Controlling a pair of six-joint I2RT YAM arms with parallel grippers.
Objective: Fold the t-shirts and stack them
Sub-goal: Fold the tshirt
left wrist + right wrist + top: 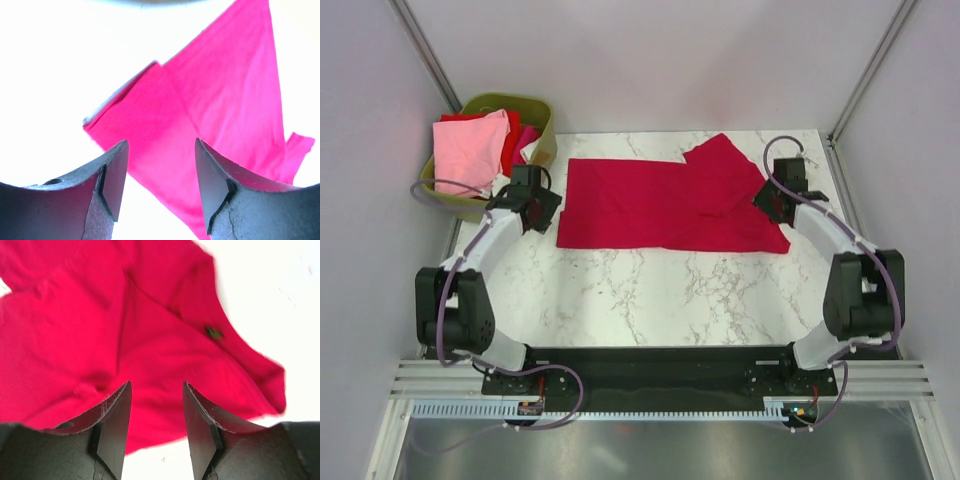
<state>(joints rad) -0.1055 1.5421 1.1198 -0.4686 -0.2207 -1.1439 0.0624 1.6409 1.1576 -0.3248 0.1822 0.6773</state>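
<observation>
A crimson red t-shirt (665, 205) lies partly folded on the marble table, with one flap turned over toward its right end. My left gripper (546, 214) hangs just off the shirt's left edge. Its jaws are open and empty over the cloth (220, 115), as the left wrist view (161, 150) shows. My right gripper (772, 205) hovers at the shirt's right end, also open (156, 390), with red cloth (125, 330) below it and nothing between the fingers. A small dark neck label (214, 332) shows on the fabric. A light pink t-shirt (470, 150) drapes over the basket, with red (510, 140) and magenta (528, 135) cloth behind it.
An olive-green plastic basket (538, 112) stands at the back left corner, beside my left arm. Pale walls close in the table on the left, back and right. Bare marble (650, 290) stretches between the shirt and the arm bases.
</observation>
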